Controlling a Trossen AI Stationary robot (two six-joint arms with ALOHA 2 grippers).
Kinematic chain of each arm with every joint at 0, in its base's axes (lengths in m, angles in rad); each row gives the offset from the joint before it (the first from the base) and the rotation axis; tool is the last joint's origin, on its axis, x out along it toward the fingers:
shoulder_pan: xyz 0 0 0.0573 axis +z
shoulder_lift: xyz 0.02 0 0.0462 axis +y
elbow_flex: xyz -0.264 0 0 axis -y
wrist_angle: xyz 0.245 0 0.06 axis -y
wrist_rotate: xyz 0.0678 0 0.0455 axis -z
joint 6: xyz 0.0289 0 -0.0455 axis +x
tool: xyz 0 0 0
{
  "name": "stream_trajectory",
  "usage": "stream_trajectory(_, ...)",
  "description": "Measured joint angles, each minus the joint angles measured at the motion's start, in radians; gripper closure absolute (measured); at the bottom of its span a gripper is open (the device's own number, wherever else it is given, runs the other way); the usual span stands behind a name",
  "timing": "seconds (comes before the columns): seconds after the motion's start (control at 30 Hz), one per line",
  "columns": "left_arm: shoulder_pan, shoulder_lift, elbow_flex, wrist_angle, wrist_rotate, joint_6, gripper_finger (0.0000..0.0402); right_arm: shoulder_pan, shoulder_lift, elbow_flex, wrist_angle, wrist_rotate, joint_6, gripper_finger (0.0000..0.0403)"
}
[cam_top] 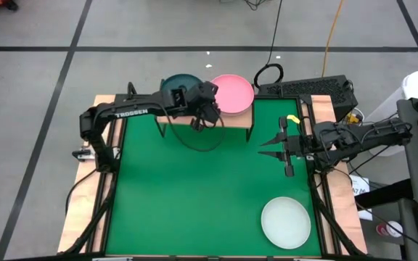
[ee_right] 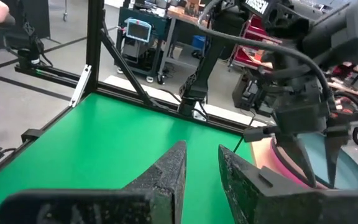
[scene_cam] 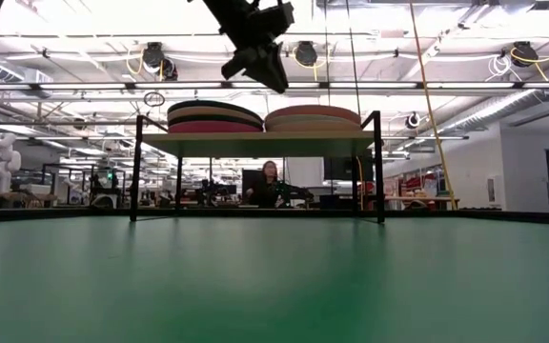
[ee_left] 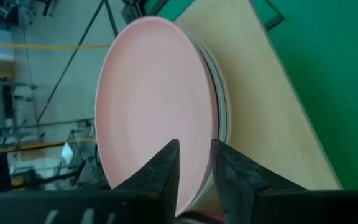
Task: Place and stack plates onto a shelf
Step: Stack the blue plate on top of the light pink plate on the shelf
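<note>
The shelf [scene_cam: 255,143], a light-wood board on black legs, stands at the table's far edge. It carries two stacks of plates. The left stack [scene_cam: 215,116] has a dark teal plate [cam_top: 180,85] on top. The right stack [scene_cam: 313,117] has a pink plate [cam_top: 232,93] on top. My left gripper [cam_top: 207,109] hovers open above the shelf, between the stacks and over the pink plate's edge [ee_left: 160,106], touching nothing. A pale mint-white plate [cam_top: 285,222] lies flat on the table near its near right corner. My right gripper [cam_top: 267,148] waits open over the table's right side.
A black keyboard [cam_top: 307,88] and cables lie beyond the far right corner. A black rim [cam_top: 85,196] frames the green table top [cam_top: 194,188], which is bare in the middle. A person [scene_cam: 273,183] sits in the room beyond the table.
</note>
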Motion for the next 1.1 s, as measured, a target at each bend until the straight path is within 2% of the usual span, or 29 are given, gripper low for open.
stream_trajectory(0.13,-0.038,-0.039,0.000,-0.005,-0.049,-0.040,0.0281,0.000,0.000,0.000,-0.033,0.000,0.042,0.0323)
stream_trajectory(0.3,-0.101,-0.158,0.000,-0.024,-0.046,-0.202,0.0280,0.000,0.010,0.000,-0.211,-0.004,0.173,0.0323)
stream_trajectory(0.37,-0.124,-0.212,0.000,-0.058,-0.015,-0.279,0.0293,0.001,0.021,0.000,-0.301,-0.014,0.241,0.0323)
stream_trajectory(0.47,-0.164,-0.289,-0.032,-0.066,0.047,-0.376,0.0329,0.003,0.053,-0.023,-0.381,-0.087,0.332,0.0323)
stream_trajectory(0.6,-0.229,-0.385,-0.157,-0.009,0.024,-0.478,0.0388,0.030,0.089,-0.113,-0.386,-0.194,0.425,0.0323)
stream_trajectory(0.73,-0.286,-0.502,-0.339,0.171,0.014,-0.588,0.0397,0.090,0.119,-0.209,-0.380,-0.212,0.528,0.0323)
stream_trajectory(0.9,-0.347,-0.624,-0.581,0.489,0.015,-0.685,0.0398,0.182,0.155,-0.265,-0.373,-0.217,0.671,0.0323)
stream_trajectory(1.1,-0.405,-0.693,-0.790,0.733,0.014,-0.746,0.0399,0.263,0.182,-0.295,-0.387,-0.322,0.802,0.0323)
